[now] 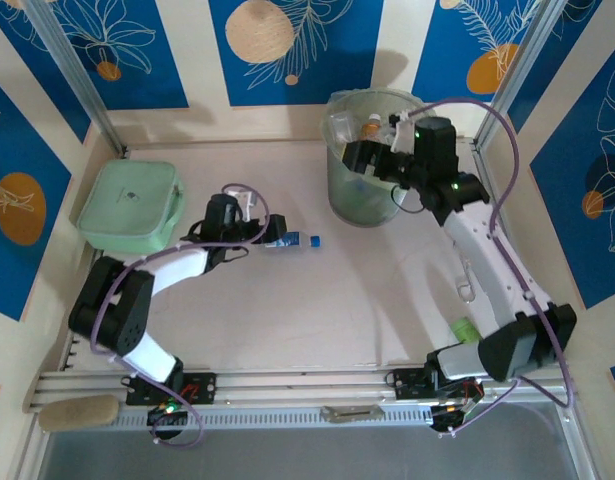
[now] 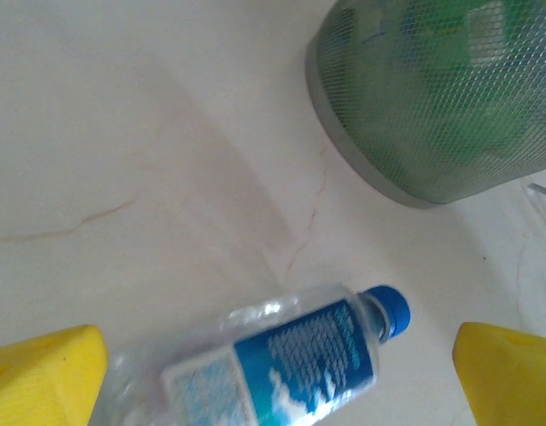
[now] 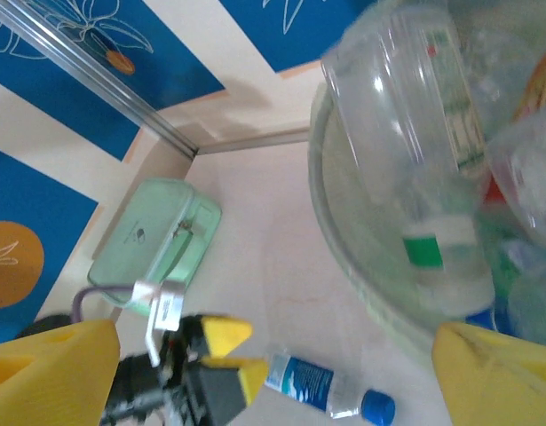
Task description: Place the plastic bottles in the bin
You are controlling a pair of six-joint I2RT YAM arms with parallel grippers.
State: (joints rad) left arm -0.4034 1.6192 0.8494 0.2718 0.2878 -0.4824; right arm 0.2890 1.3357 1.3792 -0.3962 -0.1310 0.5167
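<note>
Right now the left gripper (image 1: pixel 265 236), jaws spread wide, straddles a blue-capped bottle (image 2: pixel 281 359) lying mid-table, left of the bin (image 1: pixel 362 205). I'd say it must still go down, then close and lift. The right gripper (image 1: pixel 372 158) hangs released over the bin's heaped bottles (image 3: pixel 415 133).

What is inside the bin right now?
The bin holds a pile of plastic bottles: a clear one on top, a green patch on a label, something red-orange at the edge. The lower layers are covered by those on top, so a count is not possible.
</note>
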